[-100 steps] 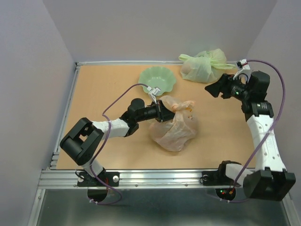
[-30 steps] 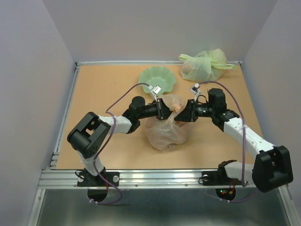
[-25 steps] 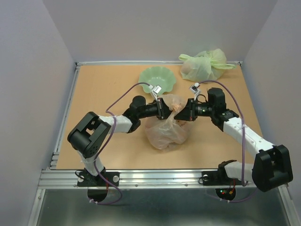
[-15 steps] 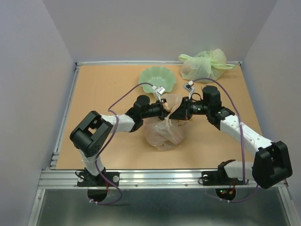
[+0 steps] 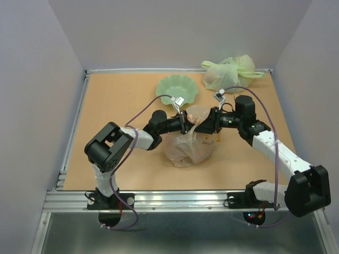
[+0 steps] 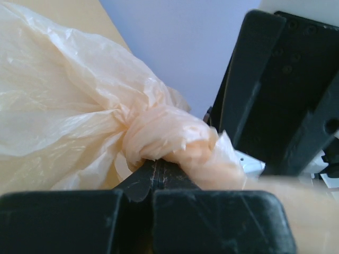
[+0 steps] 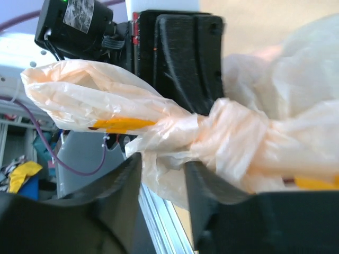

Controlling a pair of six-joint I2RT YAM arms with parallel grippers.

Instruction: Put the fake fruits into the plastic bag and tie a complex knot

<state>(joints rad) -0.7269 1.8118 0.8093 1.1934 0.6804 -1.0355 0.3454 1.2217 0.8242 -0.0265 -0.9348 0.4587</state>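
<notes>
While both arms met over the middle of the table (image 5: 116,100) in the top external view, the plastic bag (image 5: 189,149) sat slumped just below them, its neck drawn up between the two tools. The left gripper (image 5: 185,123) came at that neck from nine o'clock and the right gripper (image 5: 205,126) from three o'clock. A pale green bowl (image 5: 177,89) lay toward twelve o'clock of the bag, and a green knotted bag (image 5: 230,73) stood well apart toward one o'clock. The fake fruits could not be picked out through the film.

From the left wrist, the left gripper (image 6: 153,182) was pinched fully together on the plastic right under a fat twisted knot (image 6: 169,143), with the right gripper's black body (image 6: 275,106) close at two o'clock.

From the right wrist, the right gripper (image 7: 161,177) stood partly apart, straddling the twisted strand without visibly squeezing it. A handle tail (image 7: 90,103) with an orange mark trailed toward nine o'clock, and the left gripper (image 7: 180,58) sat at twelve o'clock.

By my judgement the film was light, limp and slippery. It would bunch and slide rather than hold a shape, and would likely stretch or tear under a hard tug. The best hold looked to be the rolled strand beside the knot or the tail, not the loose belly.
</notes>
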